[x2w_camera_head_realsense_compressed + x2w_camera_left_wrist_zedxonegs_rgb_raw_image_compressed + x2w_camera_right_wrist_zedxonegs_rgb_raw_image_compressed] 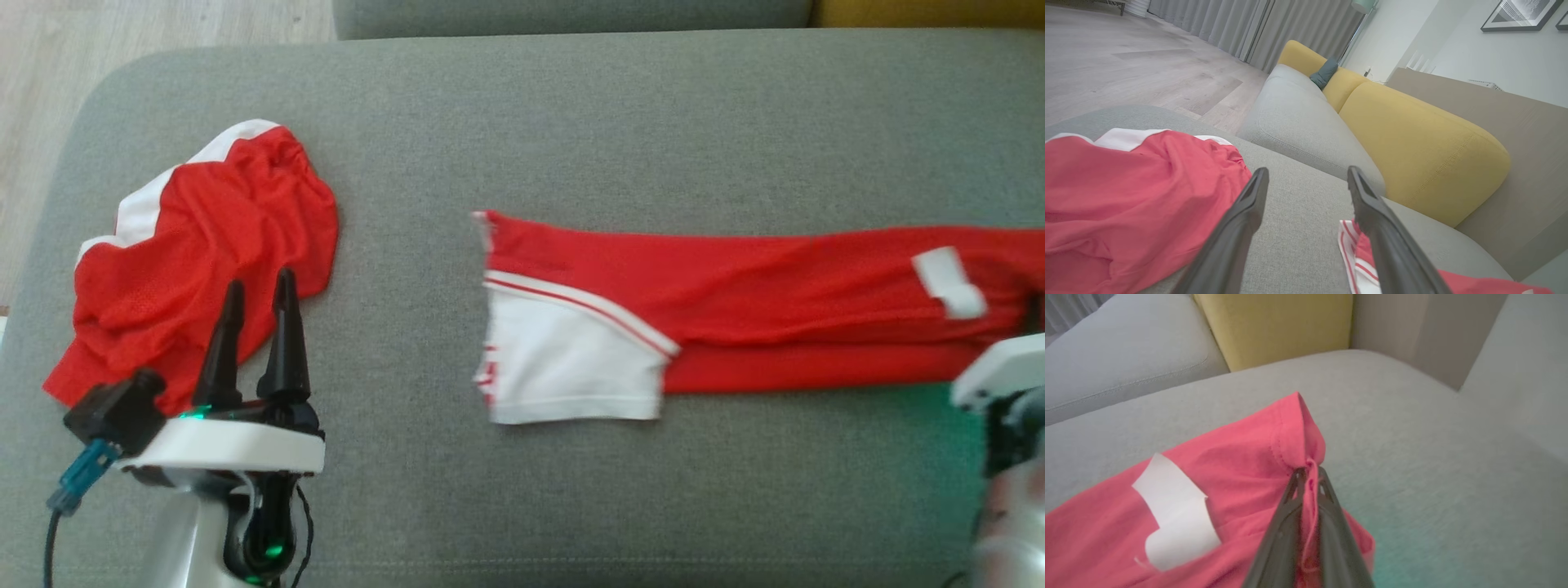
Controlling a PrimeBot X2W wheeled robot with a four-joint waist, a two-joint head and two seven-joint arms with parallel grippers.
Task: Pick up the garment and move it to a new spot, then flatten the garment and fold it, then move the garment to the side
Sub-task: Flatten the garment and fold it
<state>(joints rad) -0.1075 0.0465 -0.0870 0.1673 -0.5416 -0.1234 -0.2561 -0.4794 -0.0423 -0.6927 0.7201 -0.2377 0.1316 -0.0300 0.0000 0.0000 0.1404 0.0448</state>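
Note:
The garment (735, 302), red with a white striped panel, lies in a long folded band across the grey cushion (571, 122). Its striped end (1347, 245) shows in the left wrist view. My right gripper (1308, 473) is shut on the red hem at the garment's right end (1274, 457), pinching a bunched fold just past a white label (1175, 514). Its pale wrist (1000, 371) sits at the right edge of the head view. My left gripper (260, 282) is open over the cushion's left side, holding nothing, fingers (1249, 212) spread wide.
A second, crumpled red and white garment (204, 237) lies at the cushion's left end, just beyond my left gripper. Yellow backrests (1412, 143) and another grey seat (1298, 118) stand behind. Wooden floor (82, 41) lies past the cushion's left edge.

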